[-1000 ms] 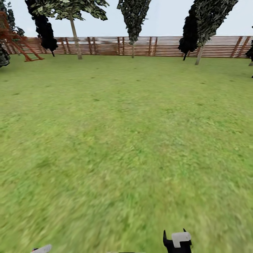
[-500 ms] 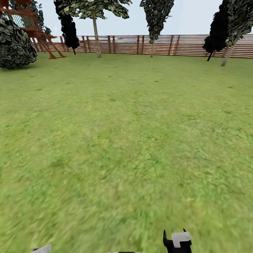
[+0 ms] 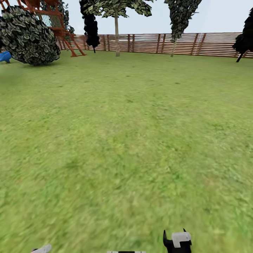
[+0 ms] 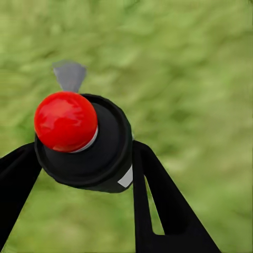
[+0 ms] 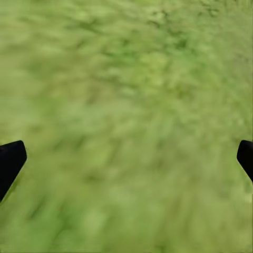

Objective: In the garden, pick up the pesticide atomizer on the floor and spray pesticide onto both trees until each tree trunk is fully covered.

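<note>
Standing on the lawn, the robot faced the brown slatted fence (image 3: 154, 43) across a wide stretch of grass floor (image 3: 126, 133). The left claw (image 4: 84, 158) was clamped on the pesticide atomizer (image 4: 87, 145), a black body with a round red cap and a small grey nozzle, its two dark fingers (image 4: 158, 205) pressed against either side of it, grass beneath. The right claw (image 5: 126, 153) was spread wide with nothing between its tips, which sat at the far edges of the wrist view over blurred grass. Before the fence stood a thin pale-stemmed tree (image 3: 116, 31) and, just beside it, a black cypress-like tree (image 3: 90, 26). Further along the fence from those sat a big dark bush (image 3: 30, 37) with a reddish wooden play frame (image 3: 58, 24) behind it.
</note>
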